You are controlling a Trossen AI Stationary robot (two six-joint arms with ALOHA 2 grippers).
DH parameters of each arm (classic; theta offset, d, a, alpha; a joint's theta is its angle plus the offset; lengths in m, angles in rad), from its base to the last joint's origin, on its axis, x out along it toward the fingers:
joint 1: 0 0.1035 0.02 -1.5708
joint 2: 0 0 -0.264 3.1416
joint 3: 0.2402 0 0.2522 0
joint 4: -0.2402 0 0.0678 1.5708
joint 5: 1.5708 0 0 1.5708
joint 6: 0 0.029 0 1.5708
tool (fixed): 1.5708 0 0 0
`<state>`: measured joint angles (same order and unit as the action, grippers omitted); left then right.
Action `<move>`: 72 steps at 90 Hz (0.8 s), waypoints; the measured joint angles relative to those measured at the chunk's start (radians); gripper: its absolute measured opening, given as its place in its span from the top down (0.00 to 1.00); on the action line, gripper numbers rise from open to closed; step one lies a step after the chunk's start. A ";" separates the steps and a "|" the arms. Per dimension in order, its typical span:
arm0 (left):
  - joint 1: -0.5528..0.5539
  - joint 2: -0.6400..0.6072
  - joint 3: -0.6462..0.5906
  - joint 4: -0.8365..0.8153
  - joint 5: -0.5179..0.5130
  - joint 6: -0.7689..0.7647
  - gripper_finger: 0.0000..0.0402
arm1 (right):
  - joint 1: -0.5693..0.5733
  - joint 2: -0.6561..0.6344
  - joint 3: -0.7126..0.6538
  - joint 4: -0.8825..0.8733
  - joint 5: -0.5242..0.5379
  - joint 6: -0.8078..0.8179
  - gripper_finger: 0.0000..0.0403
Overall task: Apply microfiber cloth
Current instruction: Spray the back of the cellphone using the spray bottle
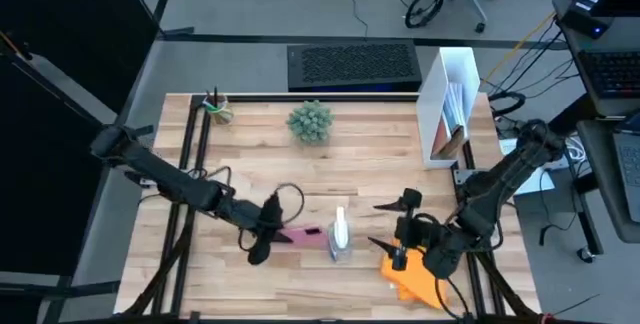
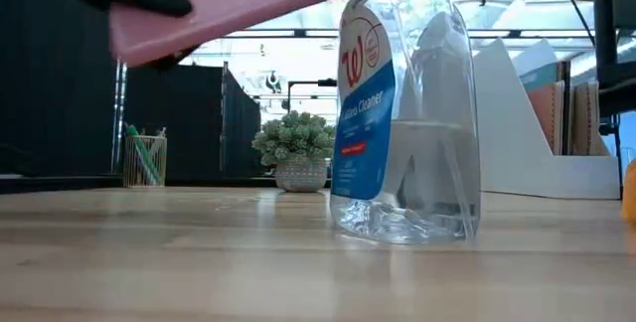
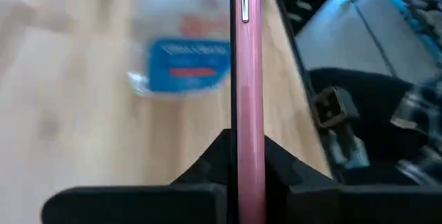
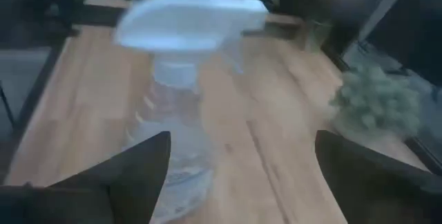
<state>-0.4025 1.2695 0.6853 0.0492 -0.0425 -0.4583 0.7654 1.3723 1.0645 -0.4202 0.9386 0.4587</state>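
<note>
The orange microfiber cloth (image 1: 415, 282) lies bunched on the table near the front right, partly under my right arm; the low view shows only a sliver of it (image 2: 631, 191). My left gripper (image 1: 272, 230) is shut on a phone in a pink case (image 1: 303, 234), held above the table just left of a clear spray bottle (image 1: 340, 234). My right gripper (image 1: 380, 224) stands open on the bottle's right side, above the table, with nothing between its fingers (image 4: 131, 172). My left gripper pinches the phone's near end (image 3: 246, 162) between its two fingers, one on each broad face. The fingers come level from the table's left and lie along the phone. The phone (image 2: 229, 4) is lifted clear, on its long edge, its free end tilted up toward the bottle.
The spray bottle (image 2: 397, 113) stands upright between the two grippers. A small potted plant (image 1: 310, 122) and a pen cup (image 1: 217, 107) stand at the back, and a white file holder (image 1: 450, 104) at the back right. A large black box lies beyond the table's far edge.
</note>
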 joint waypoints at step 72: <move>0.167 -0.132 0.000 -0.112 0.012 0.196 0.96 | -0.203 0.101 -0.001 0.385 -0.295 -0.263 0.16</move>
<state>-0.2352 1.1374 0.6857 -0.0627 -0.0303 -0.2626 0.5629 1.4733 1.0637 -0.0350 0.6441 0.1953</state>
